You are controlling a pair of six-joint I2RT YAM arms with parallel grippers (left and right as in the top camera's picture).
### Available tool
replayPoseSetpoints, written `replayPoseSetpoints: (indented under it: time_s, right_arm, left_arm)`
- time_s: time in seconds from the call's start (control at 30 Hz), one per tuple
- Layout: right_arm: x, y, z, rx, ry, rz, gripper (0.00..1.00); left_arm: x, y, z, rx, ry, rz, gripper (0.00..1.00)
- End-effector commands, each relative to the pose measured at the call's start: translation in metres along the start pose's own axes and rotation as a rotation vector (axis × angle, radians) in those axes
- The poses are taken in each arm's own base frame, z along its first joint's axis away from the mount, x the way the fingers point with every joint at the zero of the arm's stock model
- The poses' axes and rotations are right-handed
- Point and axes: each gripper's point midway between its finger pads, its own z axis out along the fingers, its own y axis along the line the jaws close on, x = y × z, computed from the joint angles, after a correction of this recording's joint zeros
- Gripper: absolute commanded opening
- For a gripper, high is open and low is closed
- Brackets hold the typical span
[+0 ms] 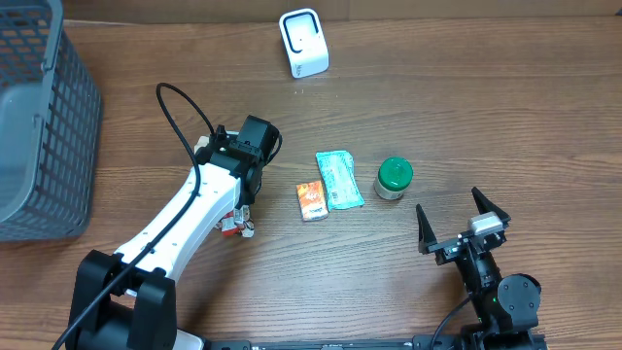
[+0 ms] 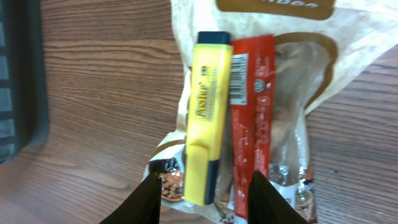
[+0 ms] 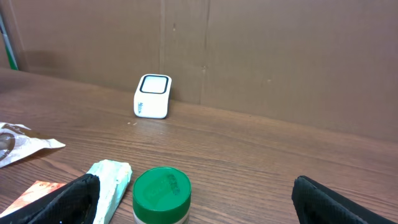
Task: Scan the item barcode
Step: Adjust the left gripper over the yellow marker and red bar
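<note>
The left tool [image 2: 205, 180] hangs over a yellow highlighter [image 2: 208, 112] and a red packet [image 2: 252, 124], which lie side by side on a clear snack bag [image 2: 311, 74] on the tabletop [image 1: 486, 97]. The tool is released, its fingers slightly parted at their lower ends. The packet's barcode [image 2: 239, 78] faces up. The white scanner [image 1: 303, 42] stands well apart at the far edge. The right tool [image 1: 449, 202] is spread wide, grasping nothing, near a green-lidded jar [image 1: 394, 179].

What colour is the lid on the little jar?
The lid is green. The right wrist view shows it best, close up and from the side.
</note>
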Motion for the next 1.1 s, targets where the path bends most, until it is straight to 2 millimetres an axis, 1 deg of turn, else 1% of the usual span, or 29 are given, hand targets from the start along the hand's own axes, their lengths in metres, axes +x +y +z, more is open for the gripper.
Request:
replayPoseSetpoints:
  time_s: [0.0, 0.1, 0.13, 0.17, 0.23, 0.4, 0.43, 0.47, 0.53, 0.67, 0.87, 1.07]
  right_arm:
    - [0.002, 0.002, 0.0, -0.01, -0.002, -0.001, 1.0]
    - [0.002, 0.002, 0.0, -0.01, -0.002, -0.001, 1.0]
    - [0.002, 0.002, 0.0, -0.01, -0.002, -0.001, 1.0]
    - [0.002, 0.002, 0.0, -0.01, -0.002, -0.001, 1.0]
    - [0.002, 0.002, 0.0, -0.01, -0.002, -0.001, 1.0]
    - [0.002, 0.002, 0.0, -0.01, -0.002, -0.001, 1.0]
    - [0.002, 0.002, 0.0, -0.01, -0.002, -0.001, 1.0]
    - [0.002, 0.002, 0.0, -0.01, -0.002, -0.001, 1.0]
    - [0.002, 0.002, 0.0, -0.01, -0.002, -0.001, 1.0]
    - [0.002, 0.002, 0.0, -0.01, -0.002, -0.001, 1.0]
    - [0.002, 0.002, 0.0, -0.01, -0.002, -0.001, 1.0]
    - [0.002, 0.002, 0.0, -0.01, -0.002, -0.001, 1.0]
  left_arm:
    - [-0.002, -0.002, -0.004, 0.022, -0.009, -0.045, 0.3]
    - [-0.005, 0.0, -0.006, 0.025, -0.011, -0.073, 0.31]
    - [-0.005, 0.003, -0.005, 0.026, -0.003, -0.08, 0.36]
    - [-0.003, 0.005, -0.004, 0.026, 0.009, -0.079, 0.33]
    - [0.001, 0.01, 0.0, 0.024, 0.033, -0.087, 0.3]
    - [0.006, 0.023, 0.014, 0.077, 0.101, -0.152, 0.13]
    - [0.005, 0.016, 0.018, 0.175, 0.121, -0.108, 0.13]
    - [0.003, 0.01, 0.018, 0.234, 0.121, -0.072, 0.15]
    - [0.0, 0.004, 0.018, 0.31, 0.112, -0.026, 0.17]
    - [-0.003, 0.007, 0.021, 0.319, 0.097, 0.009, 0.16]
    - [0.0, 0.002, 0.021, 0.326, 0.099, 0.026, 0.13]
    - [0.014, 0.006, 0.038, 0.261, 0.128, 0.013, 0.15]
